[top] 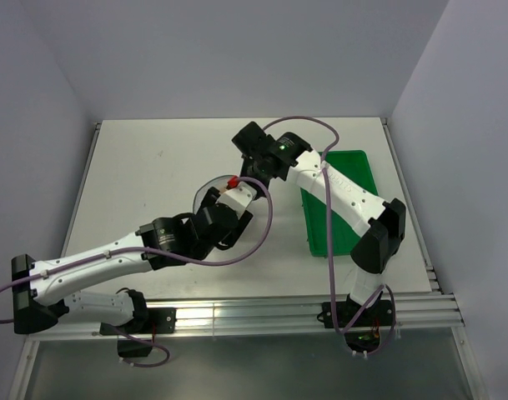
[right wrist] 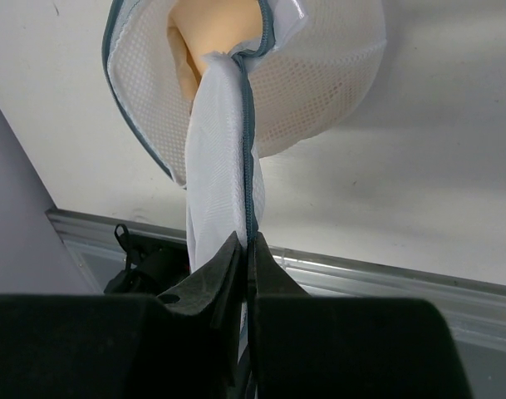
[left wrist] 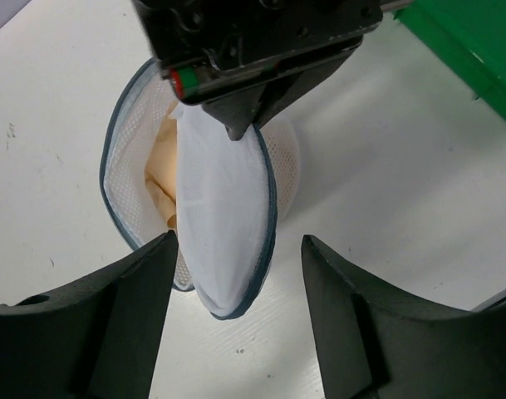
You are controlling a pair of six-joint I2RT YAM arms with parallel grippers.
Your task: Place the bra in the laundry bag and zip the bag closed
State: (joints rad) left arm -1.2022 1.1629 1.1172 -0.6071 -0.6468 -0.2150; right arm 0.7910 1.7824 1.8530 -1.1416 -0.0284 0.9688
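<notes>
Your right gripper [right wrist: 246,243] is pinched tight on the zipper edge of the laundry bag [right wrist: 319,91], holding a mesh flap taut; the bra [right wrist: 211,33] sits inside, just beyond its fingertips. Your left gripper [left wrist: 238,243] gapes wide and empty, facing the bag; the right gripper hangs over the bag ahead of it, with a green tray [left wrist: 469,41] further off to its right.
</notes>
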